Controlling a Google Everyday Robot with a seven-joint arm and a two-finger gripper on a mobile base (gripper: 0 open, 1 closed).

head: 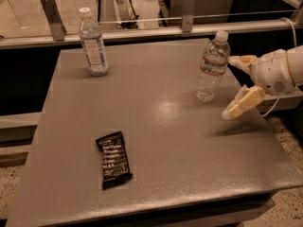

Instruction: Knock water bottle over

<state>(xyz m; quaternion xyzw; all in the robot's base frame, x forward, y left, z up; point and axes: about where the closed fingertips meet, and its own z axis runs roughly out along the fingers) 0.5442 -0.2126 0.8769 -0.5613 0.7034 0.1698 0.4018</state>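
1. Locate the water bottle (213, 66). It stands upright on the grey table (165, 126), near the far right corner. Its long axis is vertical, the white cap is on top, and the narrow red-and-white band sits around its upper middle.

2. Locate the gripper (230, 86). It enters from the right edge of the camera view and hangs above the table's right side, just beside the bottle. The jaws are spread wide and hold nothing. One finger reaches in at the height of the label band. The other finger angles down toward the tabletop, near the bottle's base but apart from it.

3. Note the governing relation. The bottle lies directly toward the table's centre from the gripper, on the left in the camera view. The upper finger is level with the bottle's upper half. Contact between that finger and the bottle cannot be confirmed from this view.

4. Judge the move. A sideways push toward the table's centre, applied high on the bottle, should tip it onto open tabletop.

5. Disregard the second bottle (93, 44) with the tall label at the far left corner. Also disregard the dark snack bar (113, 159) at the near left. Both lie well apart from the gripper.
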